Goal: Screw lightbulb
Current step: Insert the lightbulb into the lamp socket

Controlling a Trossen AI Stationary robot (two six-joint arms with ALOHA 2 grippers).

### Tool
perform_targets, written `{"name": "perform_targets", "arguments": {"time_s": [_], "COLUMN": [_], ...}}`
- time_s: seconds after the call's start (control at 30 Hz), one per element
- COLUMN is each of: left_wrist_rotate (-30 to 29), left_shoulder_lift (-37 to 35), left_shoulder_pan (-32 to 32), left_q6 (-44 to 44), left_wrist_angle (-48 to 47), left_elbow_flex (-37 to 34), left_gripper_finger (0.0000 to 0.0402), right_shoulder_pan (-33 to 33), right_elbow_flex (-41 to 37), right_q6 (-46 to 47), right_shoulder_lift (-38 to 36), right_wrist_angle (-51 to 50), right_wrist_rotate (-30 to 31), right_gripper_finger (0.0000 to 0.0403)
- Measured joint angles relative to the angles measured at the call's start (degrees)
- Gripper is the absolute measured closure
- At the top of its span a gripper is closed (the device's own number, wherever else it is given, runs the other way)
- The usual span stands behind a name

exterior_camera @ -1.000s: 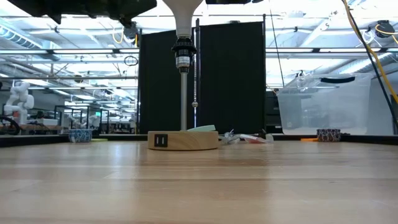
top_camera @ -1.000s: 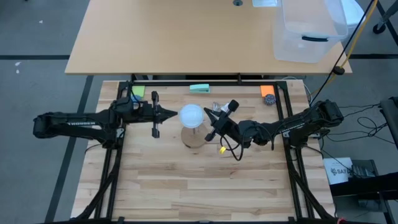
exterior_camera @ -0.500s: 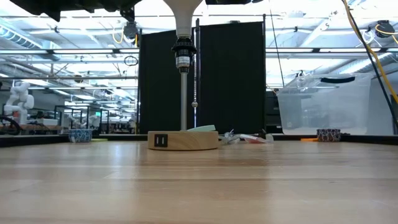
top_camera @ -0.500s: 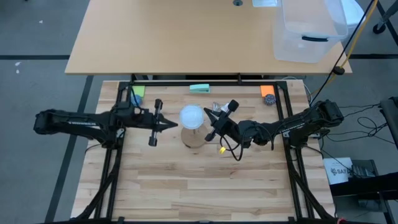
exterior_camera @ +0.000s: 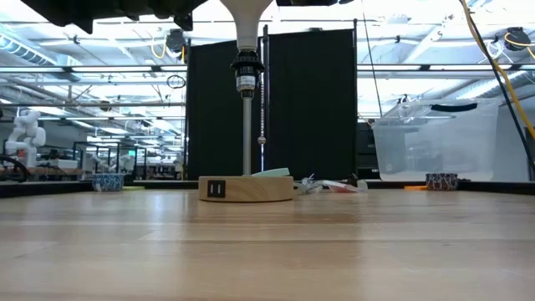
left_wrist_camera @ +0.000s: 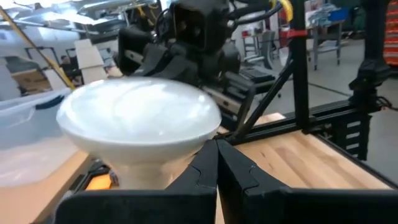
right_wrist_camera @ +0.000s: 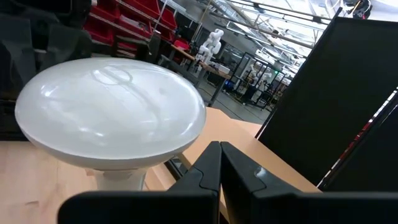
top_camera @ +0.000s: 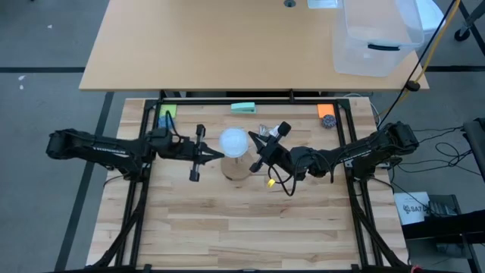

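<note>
**Bulb seated on the lamp post, both hands closed at its sides**

The lightbulb (top_camera: 233, 141) sits at the middle of the high view, its white globe directly above the round wooden base (top_camera: 236, 167) on the wooden tabletop (top_camera: 242, 220). In the low view the bulb's tapering underside (exterior_camera: 243, 21) shows at the top centre of the frame, its neck set in the black socket (exterior_camera: 244, 73) atop a thin upright post (exterior_camera: 246, 134) that rises from the base (exterior_camera: 246, 188).

The left hand (top_camera: 218, 155) comes in from the left of the high view, its fingers pinched together to a point just beside the globe's left edge; whether the tip touches the glass cannot be told. In the left wrist view the two dark fingers (left_wrist_camera: 205, 168) meet with no gap, right under the flared globe (left_wrist_camera: 138, 118).

The right hand (top_camera: 255, 136) reaches in from the right of the high view, its tip also just beside the globe. In the right wrist view its fingers (right_wrist_camera: 208, 171) press together, empty, below the bulb (right_wrist_camera: 111, 112).

Toward the top of the high view a green block (top_camera: 243, 107) and an orange block (top_camera: 325, 111) lie near the tabletop's far edge, and a clear plastic bin (top_camera: 377, 38) stands at the upper right on a second tabletop (top_camera: 212, 45).
</note>
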Motion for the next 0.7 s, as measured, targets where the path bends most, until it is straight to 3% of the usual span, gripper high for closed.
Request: {"name": "perform_targets", "arguments": {"time_s": [0.7], "left_wrist_rotate": [-4.7], "left_shoulder_lift": [-0.9], "left_shoulder_pan": [0.2], "left_q6": [-0.2], "left_wrist_angle": [0.8], "left_elbow_flex": [0.0], "left_gripper_finger": [0.0402], "right_shoulder_pan": [0.0], "right_elbow_flex": [0.0], "right_q6": [0.0], "right_shoulder_lift": [0.0], "right_wrist_angle": [0.0], "right_wrist_rotate": [0.1], "right_gripper_finger": [0.0403]}}
